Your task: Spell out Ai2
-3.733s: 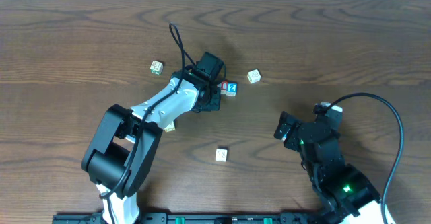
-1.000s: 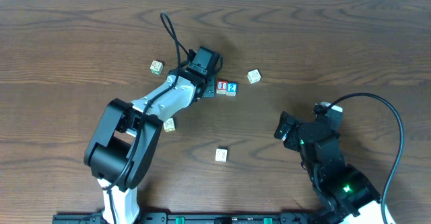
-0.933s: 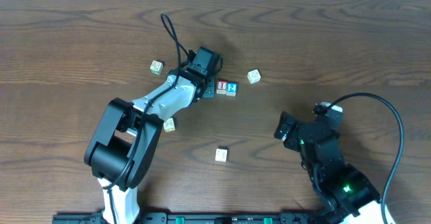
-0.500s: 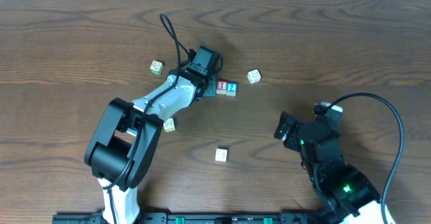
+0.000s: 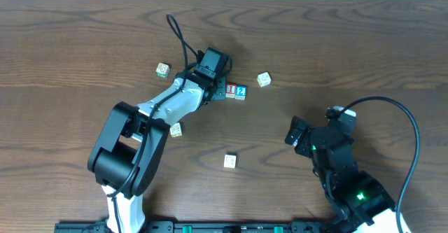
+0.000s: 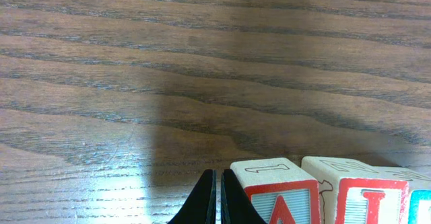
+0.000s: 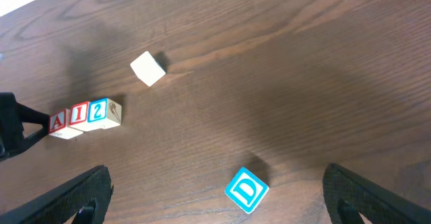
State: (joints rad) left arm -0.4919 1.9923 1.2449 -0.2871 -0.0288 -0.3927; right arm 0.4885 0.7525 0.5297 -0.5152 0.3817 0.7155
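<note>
Right wrist, I (image 7: 79,114), 2 (image 7: 98,109) touching, A a small gap away

The table (image 5: 70,37) is dark wood with a strong grain, smooth, with a soft sheen where light falls in my left wrist view. The A cube (image 6: 279,194) and I cube (image 6: 357,190) are pale bare wood, matt, with red painted frames and letters. The 2 cube (image 7: 101,111) and D cube (image 7: 246,190) carry blue print. My left fingers (image 6: 201,204) look like matt black plastic. My left arm (image 5: 171,103) has a glossy white shell.
</note>
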